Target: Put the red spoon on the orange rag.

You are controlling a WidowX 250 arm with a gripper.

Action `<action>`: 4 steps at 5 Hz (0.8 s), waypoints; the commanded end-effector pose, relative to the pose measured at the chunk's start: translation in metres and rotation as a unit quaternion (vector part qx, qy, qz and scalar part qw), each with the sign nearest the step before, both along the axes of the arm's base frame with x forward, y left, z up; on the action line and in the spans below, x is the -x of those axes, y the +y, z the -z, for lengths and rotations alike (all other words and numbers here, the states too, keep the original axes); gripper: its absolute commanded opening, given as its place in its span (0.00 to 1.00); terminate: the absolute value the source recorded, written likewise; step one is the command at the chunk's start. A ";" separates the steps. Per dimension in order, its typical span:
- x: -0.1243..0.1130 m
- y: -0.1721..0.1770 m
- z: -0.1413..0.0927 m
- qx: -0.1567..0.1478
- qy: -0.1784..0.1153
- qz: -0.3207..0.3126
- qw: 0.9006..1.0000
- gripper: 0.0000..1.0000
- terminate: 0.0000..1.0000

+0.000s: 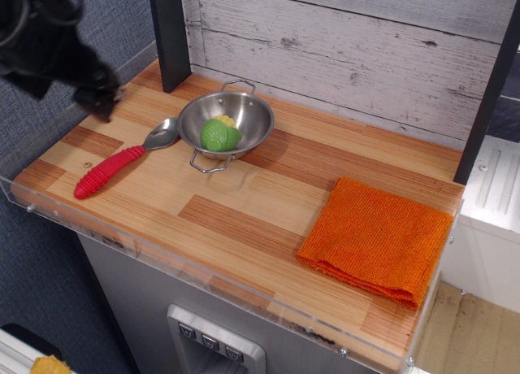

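The red spoon [122, 162] lies flat on the wooden counter at the left, its ribbed red handle toward the front left and its silver bowl next to the steel bowl [227, 119]. The orange rag [377, 238] lies folded at the front right of the counter, far from the spoon. My gripper [97, 97] is a dark, blurred shape at the upper left, above the counter's left edge and up-left of the spoon. It holds nothing that I can see. The blur hides how its fingers stand.
The steel bowl holds a green and yellow toy vegetable [218, 133]. A dark post [168, 32] stands at the back left. A clear plastic rim [195, 268] runs along the counter's front and left edges. A plank wall [366, 49] closes the back.
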State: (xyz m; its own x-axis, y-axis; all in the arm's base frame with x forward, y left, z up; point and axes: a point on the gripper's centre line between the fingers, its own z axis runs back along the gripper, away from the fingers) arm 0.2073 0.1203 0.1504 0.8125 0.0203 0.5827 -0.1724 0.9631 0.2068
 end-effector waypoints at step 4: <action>-0.038 0.032 0.062 0.030 0.070 0.007 0.997 1.00 0.00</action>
